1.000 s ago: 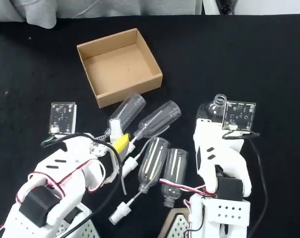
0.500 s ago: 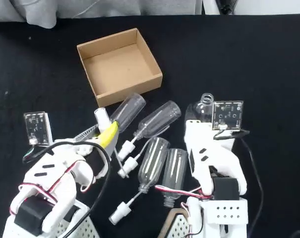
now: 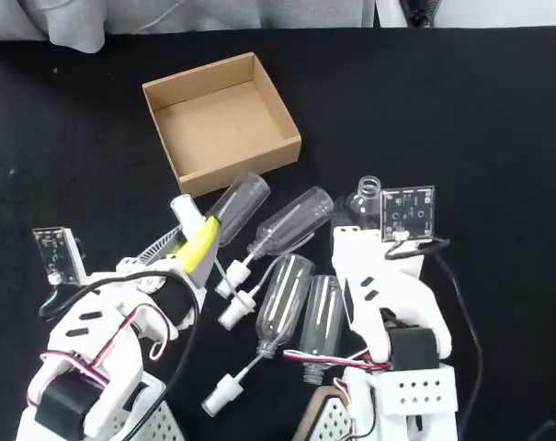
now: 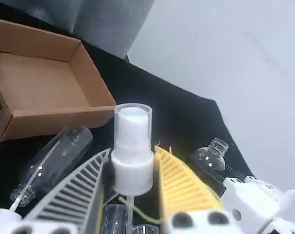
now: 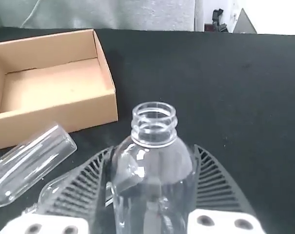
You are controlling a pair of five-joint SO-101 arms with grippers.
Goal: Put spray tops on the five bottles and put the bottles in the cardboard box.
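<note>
**Top and bottle both in hand, ready to be mated**

The black table (image 3: 498, 119) carries everything. The cardboard box (image 3: 241, 170) sits open side up and has no bottle in it yet, so I judge the packing has not begun.

Four bottles (image 3: 282, 299) lie on their sides between the box and my bases. Two are just beside the box's near wall and two are farther off, necks pointing back toward me. That leaves them low and out of the way while I work above them.

My right gripper (image 5: 153, 156) is clamped around the body of the fifth bottle (image 5: 152, 161). It holds the bottle upright with the open threaded neck clear of the jaws, out from the box's near corner. I think this grip leaves the neck free to take a top.

My left gripper (image 4: 132, 161) is closed on a white spray top (image 4: 132, 146). It pinches the collar so the head sticks out past the fingertips, just off the box's near wall. Its dip tube trails back between the jaws.

Four spray tops (image 3: 218, 397) lie among the fallen bottles, farther from the box. I cannot tell whether any is seated on a neck.
</note>
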